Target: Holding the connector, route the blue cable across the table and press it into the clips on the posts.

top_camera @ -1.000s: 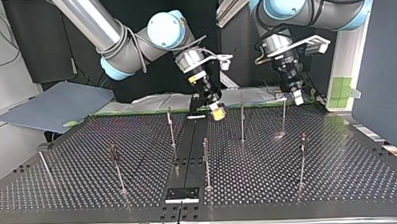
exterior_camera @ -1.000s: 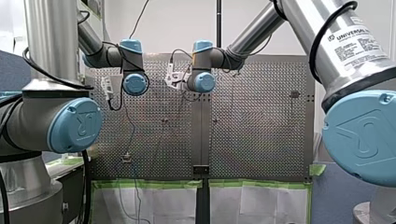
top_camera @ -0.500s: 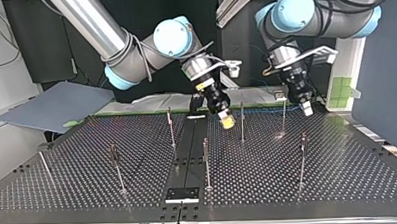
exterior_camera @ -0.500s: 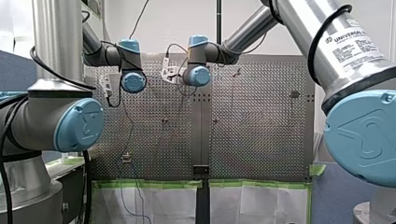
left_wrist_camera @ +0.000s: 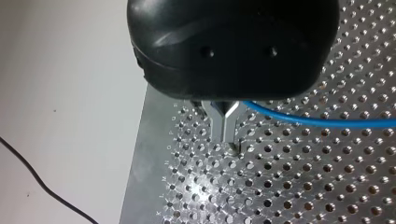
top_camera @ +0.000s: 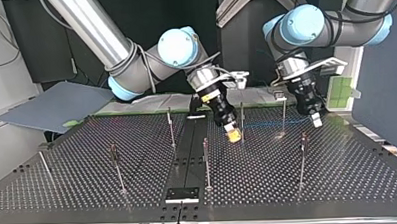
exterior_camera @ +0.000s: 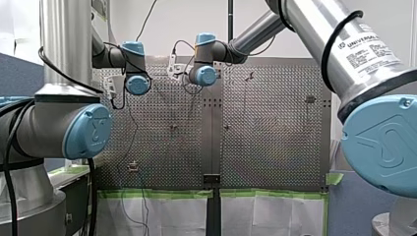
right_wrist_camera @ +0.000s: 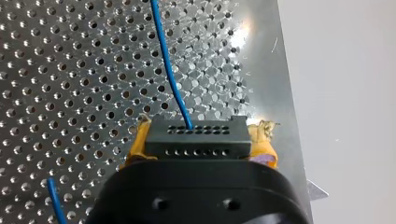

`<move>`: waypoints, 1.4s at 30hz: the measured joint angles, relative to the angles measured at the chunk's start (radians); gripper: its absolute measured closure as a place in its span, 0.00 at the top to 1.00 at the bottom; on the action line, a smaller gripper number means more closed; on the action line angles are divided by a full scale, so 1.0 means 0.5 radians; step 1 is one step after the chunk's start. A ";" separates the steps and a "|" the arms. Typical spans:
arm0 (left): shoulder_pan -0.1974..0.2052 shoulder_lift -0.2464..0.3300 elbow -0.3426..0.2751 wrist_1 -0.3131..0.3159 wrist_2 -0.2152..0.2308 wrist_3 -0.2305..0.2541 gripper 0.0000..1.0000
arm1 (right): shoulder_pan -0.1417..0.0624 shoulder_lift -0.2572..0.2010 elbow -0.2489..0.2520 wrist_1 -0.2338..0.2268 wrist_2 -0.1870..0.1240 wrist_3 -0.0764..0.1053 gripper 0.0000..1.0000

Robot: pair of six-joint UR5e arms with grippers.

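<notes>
Blue cable (top_camera: 267,123) stretches in a straight line above the perforated table (top_camera: 79,191), from one of my hands to the other. Thin posts (top_camera: 206,162) stand across the table; one rises just beside my right hand (top_camera: 232,134), and another stands between the hands, close by the cable. My right hand clamps the black connector (right_wrist_camera: 195,137) between its yellow pads (right_wrist_camera: 262,145), and the cable leads ahead from it. My left hand (top_camera: 316,119) has its metal fingers (left_wrist_camera: 219,122) pinched narrow on the cable.

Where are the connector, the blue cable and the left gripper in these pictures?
connector (right_wrist_camera: 195,140): right wrist view, centre of its black holed face.
blue cable (right_wrist_camera: 168,77): right wrist view, stretch ahead of the connector.
left gripper (left_wrist_camera: 228,135): left wrist view, between its metal fingertips.
</notes>
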 joint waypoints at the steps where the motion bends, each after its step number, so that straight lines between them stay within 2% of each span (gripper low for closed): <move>1: 0.005 -0.009 0.012 0.000 0.005 -0.002 0.00 | -0.001 0.010 -0.020 0.007 0.000 0.001 0.00; 10: 0.068 -0.036 0.108 -0.019 0.041 -0.006 0.00 | -0.012 0.086 -0.086 0.020 0.002 0.013 0.00; 17: 0.124 -0.054 0.143 -0.021 0.108 -0.026 0.00 | -0.013 0.148 -0.132 0.023 0.000 0.014 0.00; 25: 0.179 -0.131 0.178 0.028 0.187 -0.051 0.00 | -0.016 0.163 -0.219 0.041 0.000 0.016 0.00; 34: 0.300 -0.162 0.212 0.099 0.296 -0.125 0.00 | -0.022 0.168 -0.292 0.059 0.003 0.018 0.00; 38: 0.344 -0.222 0.263 0.112 0.363 -0.148 0.00 | -0.025 0.169 -0.333 0.082 0.019 0.019 0.00; 42: 0.355 -0.287 0.317 0.115 0.430 -0.164 0.00 | -0.030 0.169 -0.372 0.109 0.038 0.019 0.00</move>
